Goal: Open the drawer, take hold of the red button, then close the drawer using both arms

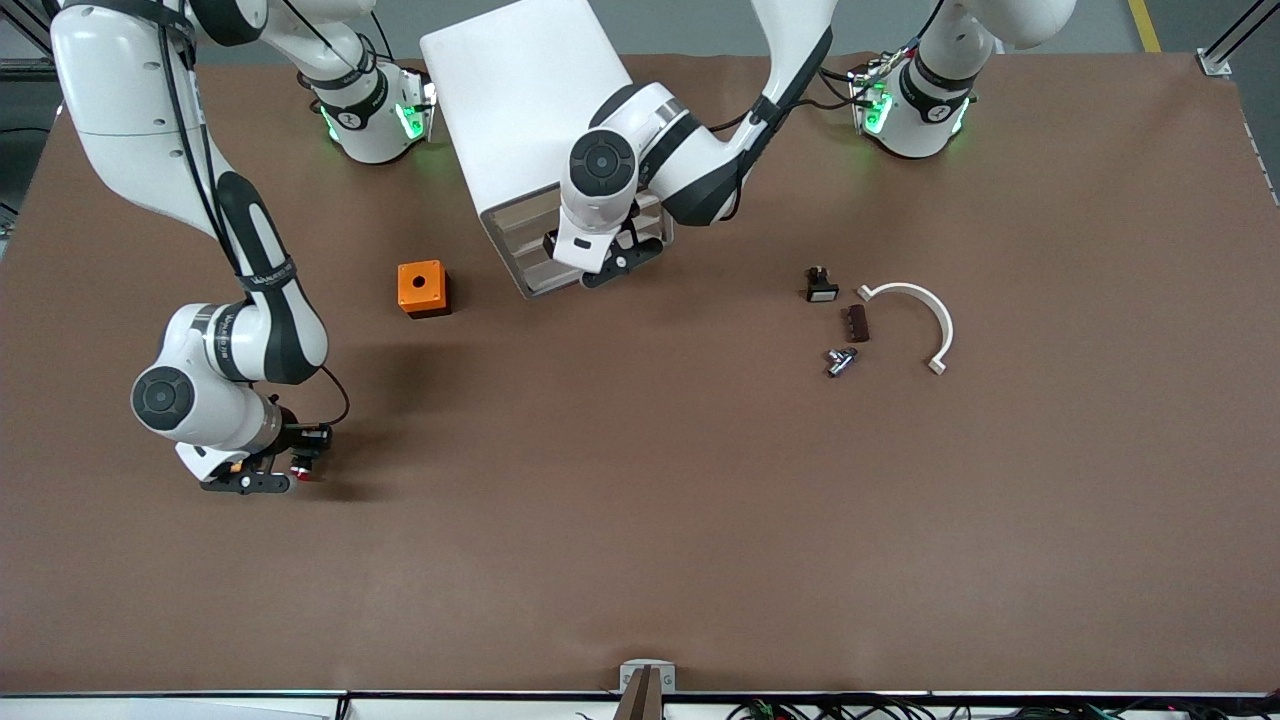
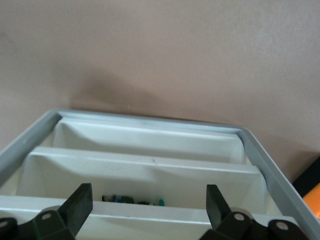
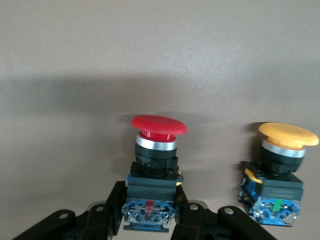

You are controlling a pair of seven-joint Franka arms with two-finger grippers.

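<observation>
Two tools are working apart: the right tool (image 3: 149, 220) is clamping the red-capped button (image 3: 155, 165) by its black-and-blue body, low over the worktop (image 1: 640, 520), nearer the camera than the orange box (image 1: 423, 288). The left tool (image 2: 150, 207) is hanging spread apart at the open drawer (image 2: 145, 155) beside that box. A knock against the yellow-capped button (image 3: 280, 170) just beside could tip it — the fingertips are partly cut off, and the drawer's contents are hard to make out.

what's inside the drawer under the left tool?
Left tool, open, hangs over the drawer. White dividers; a few small dark and green parts in one compartment. The nearest divider hides the rest.
</observation>
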